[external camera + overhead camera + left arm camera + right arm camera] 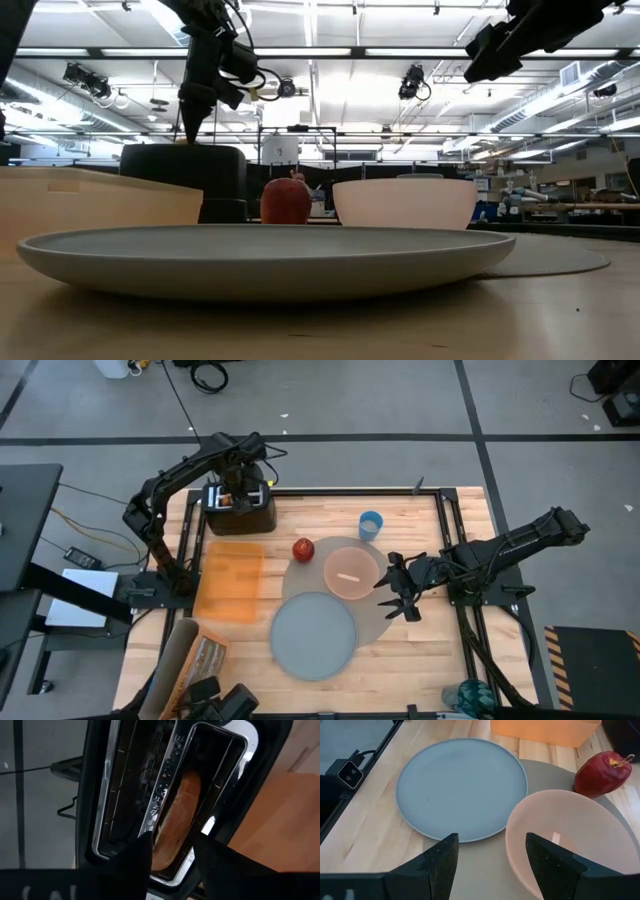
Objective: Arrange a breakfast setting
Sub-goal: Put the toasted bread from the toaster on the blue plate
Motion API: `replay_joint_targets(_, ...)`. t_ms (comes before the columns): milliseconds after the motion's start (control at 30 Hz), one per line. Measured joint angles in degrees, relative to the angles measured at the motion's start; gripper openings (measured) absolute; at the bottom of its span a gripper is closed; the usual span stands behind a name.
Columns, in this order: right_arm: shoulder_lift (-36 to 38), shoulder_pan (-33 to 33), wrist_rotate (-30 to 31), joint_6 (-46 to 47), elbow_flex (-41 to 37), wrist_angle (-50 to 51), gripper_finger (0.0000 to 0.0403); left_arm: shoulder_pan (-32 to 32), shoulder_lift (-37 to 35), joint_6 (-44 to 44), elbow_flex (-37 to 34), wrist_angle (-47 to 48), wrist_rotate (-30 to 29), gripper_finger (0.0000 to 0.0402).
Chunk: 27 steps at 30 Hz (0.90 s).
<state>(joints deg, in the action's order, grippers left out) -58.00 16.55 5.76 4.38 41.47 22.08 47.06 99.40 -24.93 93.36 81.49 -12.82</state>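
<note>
A bagel [176, 822] stands on edge in a slot of the black toaster [240, 516] at the far left. My left gripper [172, 851] is open right above that slot, pointing down, with one finger on each side of the bagel's top. The pink bowl [351, 571] and the red apple [303, 549] rest on the round grey-tan mat [375, 615]. The grey plate [314, 635] overlaps the mat's near left edge. A pale streak [556, 838] shows in the bowl. The blue cup [371, 525] stands beyond the mat. My right gripper [400, 588] hovers open above the mat, right of the bowl. My left gripper's fingers [137, 855] flank the bagel's upper edge [170, 845] from above, across its thickness. I cannot tell whether they touch it. The bagel sits in the toaster slot.
An orange translucent bin stands left of the mat, in front of the toaster. A cardboard roll and packet [190, 660] lie at the near left corner. A black frame rail [455, 540] runs along the table's right side.
</note>
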Motion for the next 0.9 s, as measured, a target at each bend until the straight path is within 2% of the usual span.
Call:
replay_joint_targets(600,0.0,1.64,-0.19,0.63,0.0,1.96,0.0238,-1.0,0.01,-5.84,-0.02,-0.04,0.13,0.014)
replay_joint_targets(733,0.0,2.55,-0.28,0.63,0.0,1.95,0.0238,-1.0,0.01,-7.27,-0.02,0.2,0.03,0.0119)
replay_joint_targets(900,-0.01,3.21,-0.28,0.63,0.0,1.93,0.0238,-1.02,0.01,-7.31,-0.02,0.26,0.11,0.0059)
